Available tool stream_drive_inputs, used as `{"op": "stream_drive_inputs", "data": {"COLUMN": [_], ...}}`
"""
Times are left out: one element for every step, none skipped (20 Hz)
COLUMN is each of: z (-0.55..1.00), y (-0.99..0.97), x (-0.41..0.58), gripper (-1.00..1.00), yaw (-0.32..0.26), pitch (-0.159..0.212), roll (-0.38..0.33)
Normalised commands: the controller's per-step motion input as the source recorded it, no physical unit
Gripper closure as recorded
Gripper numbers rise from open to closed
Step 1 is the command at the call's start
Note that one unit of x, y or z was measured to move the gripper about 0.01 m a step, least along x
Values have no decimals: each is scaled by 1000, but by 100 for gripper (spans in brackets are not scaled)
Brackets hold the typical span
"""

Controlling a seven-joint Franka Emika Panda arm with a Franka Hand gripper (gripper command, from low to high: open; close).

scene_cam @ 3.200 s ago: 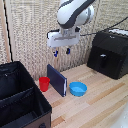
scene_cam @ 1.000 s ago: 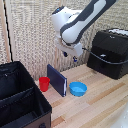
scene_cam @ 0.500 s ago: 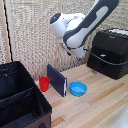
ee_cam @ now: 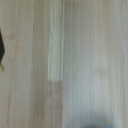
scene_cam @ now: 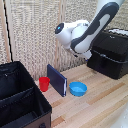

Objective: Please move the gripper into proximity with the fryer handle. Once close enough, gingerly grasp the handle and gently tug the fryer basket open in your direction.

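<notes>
In the exterior view the black boxy fryer (scene_cam: 111,52) stands at the right on the wooden table. Its glossy fryer basket front (scene_cam: 107,65) faces the exterior view's left. The fryer handle is too small and dark to make out against it. The bulky white arm (scene_cam: 80,35) curves down from the top right, and its end (scene_cam: 86,54) hangs just beside the fryer's left side. The gripper's fingertips show just below the arm there. The wrist view shows mostly wood planks (ee_cam: 65,60), with a dark object at its left edge.
A red cup (scene_cam: 44,83), an upright dark-blue slab (scene_cam: 56,80) and a blue bowl (scene_cam: 78,89) stand in the middle of the table. A large black fabric crate (scene_cam: 20,100) fills the exterior view's left front. A reed screen (scene_cam: 35,35) stands behind.
The arm has swung from above the slab and bowl toward the exterior view's right and lowered, so its end is now close beside the fryer.
</notes>
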Motion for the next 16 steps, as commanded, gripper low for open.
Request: {"op": "stream_drive_inputs", "data": {"z": [-343, -297, -297, -274, -266, -266, -269, -260, -280, -291, -300, -297, -294, -286, -280, -283], "y": [-434, -443, -463, -491, -514, -557, -600, -634, -649, -646, -637, -643, -646, -657, -663, -666], "x": [-209, -226, -237, -266, -269, -297, -311, -314, -300, -309, -311, -303, -309, -317, -314, -306], "gripper": [-100, -100, -100, -100, -100, -100, -100, -100, -100, -100, -100, -100, -100, -100, -100, -100], "yaw": [155, 153, 152, 148, 148, 140, 132, 121, 112, 108, 101, 99, 97, 96, 99, 105], "pitch": [-62, -74, -76, -83, -89, -97, -101, -114, -111, -112, -114, -111, -109, -105, -100, -96], "roll": [-262, -257, -246, -228, -213, -194, -176, -150, -129, -122, -112, -109, -108, -102, -96, -88]}}
